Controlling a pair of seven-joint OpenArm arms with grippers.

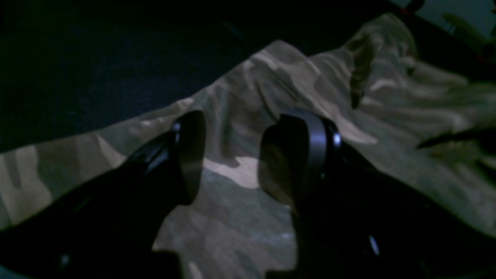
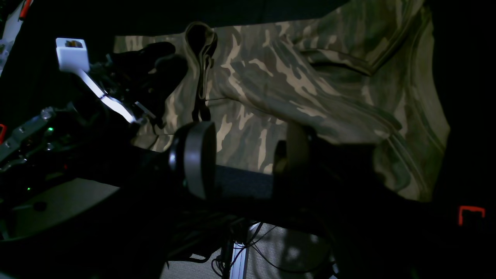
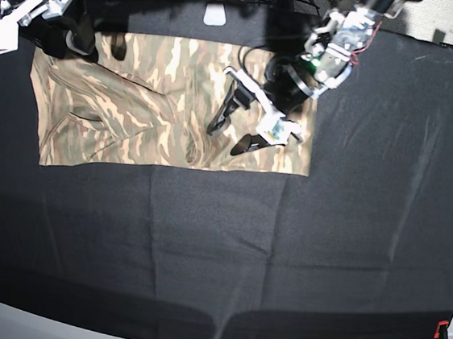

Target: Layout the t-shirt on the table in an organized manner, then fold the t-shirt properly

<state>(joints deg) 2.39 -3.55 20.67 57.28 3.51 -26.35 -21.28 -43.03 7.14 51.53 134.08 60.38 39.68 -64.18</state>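
The camouflage t-shirt [image 3: 169, 103] lies on the black counter [image 3: 282, 256] near its far edge, already brought to a long rectangle, so I judge the laying-out is done and the folding is in progress.

The left end effector [image 3: 232, 130] hangs over the right part of the shirt with its jaws apart and nothing between them; in its wrist view only cloth shows in the gap. The right end effector [image 3: 71, 40] stands at the far left corner of the shirt, also parted and holding nothing, as far as I can see.

For the next move, I think each one must come down on an edge of the cloth, pinch it, and carry it across to make the rectangle shorter.

The shirt is not quite smooth. A raised ridge [image 1: 286, 58] of cloth stands up near the left end effector, and several creases run along the body. A seam or hem [image 2: 407, 50] curves along one end in the right wrist view.
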